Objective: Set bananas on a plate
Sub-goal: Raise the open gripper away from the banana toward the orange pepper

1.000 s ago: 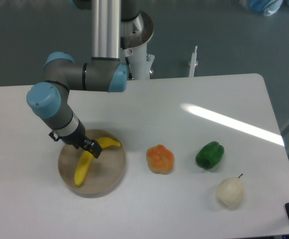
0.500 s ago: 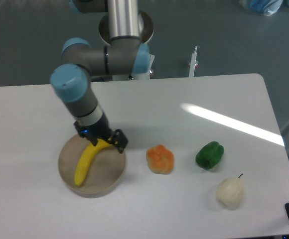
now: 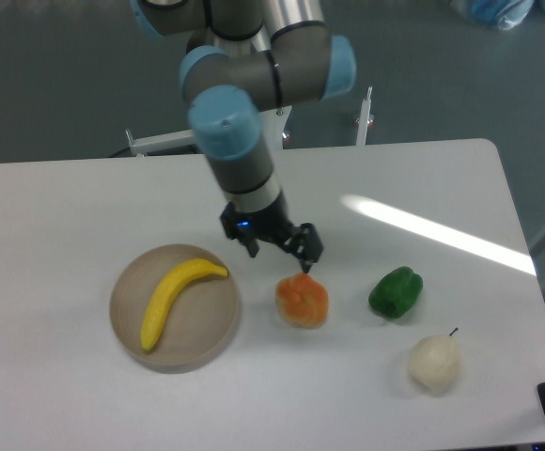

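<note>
The banana (image 3: 175, 301) is seen lying diagonally on the beige plate (image 3: 213, 331), fully inside the rim and gripped by nothing. The gripper (image 3: 280, 248) is positioned well to the banana's right, off the plate, fingers spread apart and empty, directly above the orange pepper (image 3: 302, 301). A green pepper (image 3: 396, 292) and whitish pear (image 3: 434, 363) are located further right on the white table (image 3: 66, 216).

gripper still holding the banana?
No. The banana lies alone on the plate, and the open, empty gripper hangs off to the side above the orange pepper.
</note>
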### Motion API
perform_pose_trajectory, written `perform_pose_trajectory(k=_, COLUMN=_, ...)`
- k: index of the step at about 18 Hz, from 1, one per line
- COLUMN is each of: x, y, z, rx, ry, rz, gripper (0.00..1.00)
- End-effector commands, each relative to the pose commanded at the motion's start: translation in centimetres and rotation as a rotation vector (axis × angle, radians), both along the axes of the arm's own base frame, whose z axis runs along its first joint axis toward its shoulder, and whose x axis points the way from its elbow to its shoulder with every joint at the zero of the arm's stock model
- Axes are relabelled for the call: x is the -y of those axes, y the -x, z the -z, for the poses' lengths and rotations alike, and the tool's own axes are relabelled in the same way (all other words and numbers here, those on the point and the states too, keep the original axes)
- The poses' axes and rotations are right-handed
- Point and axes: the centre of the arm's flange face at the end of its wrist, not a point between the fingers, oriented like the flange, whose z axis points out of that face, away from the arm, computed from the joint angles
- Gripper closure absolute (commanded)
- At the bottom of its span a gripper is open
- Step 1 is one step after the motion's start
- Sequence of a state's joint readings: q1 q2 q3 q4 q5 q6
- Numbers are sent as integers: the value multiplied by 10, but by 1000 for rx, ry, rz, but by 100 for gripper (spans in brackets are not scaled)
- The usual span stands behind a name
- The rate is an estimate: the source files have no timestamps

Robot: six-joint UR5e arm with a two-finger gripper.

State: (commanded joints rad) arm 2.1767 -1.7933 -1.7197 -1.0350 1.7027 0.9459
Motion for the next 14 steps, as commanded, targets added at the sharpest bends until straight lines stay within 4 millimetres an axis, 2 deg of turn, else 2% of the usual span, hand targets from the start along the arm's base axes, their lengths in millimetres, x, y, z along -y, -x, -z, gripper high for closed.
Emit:
perform_pose_trajectory(k=3, x=8, y=19, z=-9, rx=19, ry=62, rz=110, gripper=0)
perform_pose_trajectory(k=6, x=11, y=28, z=-15, rx=40, ry=83, rz=104, gripper=0)
perform_pose_trajectory(k=14, x=4, y=26, z=-27, rx=20, ry=52, rz=114, gripper=0)
